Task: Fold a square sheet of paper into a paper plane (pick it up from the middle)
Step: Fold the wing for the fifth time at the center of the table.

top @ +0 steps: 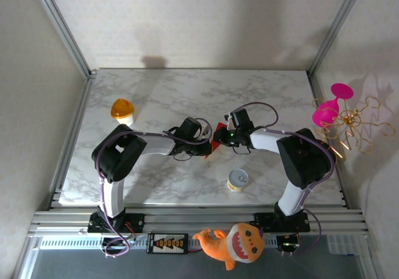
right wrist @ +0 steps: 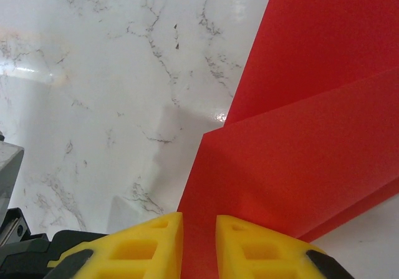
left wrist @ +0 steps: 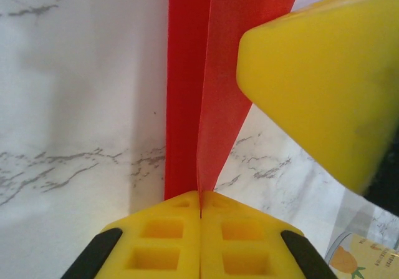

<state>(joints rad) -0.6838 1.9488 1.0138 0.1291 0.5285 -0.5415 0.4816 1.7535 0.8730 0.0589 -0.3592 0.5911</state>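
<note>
**Fold in progress.** Your square sheet of paper [left wrist: 206,73] is already creased into overlapping layers. It is far from a pointed dart (nose and wing folds appear to remain). The sheet sits just beyond the small yellow tin [top: 237,180], a little to that tin's left, between your two grippers. Your left gripper [left wrist: 200,207] is clenched on the sheet's creased edge, and the paper runs straight out from its fingertips. Your right gripper [right wrist: 199,229], on the side nearer the tin, straddles a folded layer with its jaws slightly apart. It is not pinching the paper.
</note>
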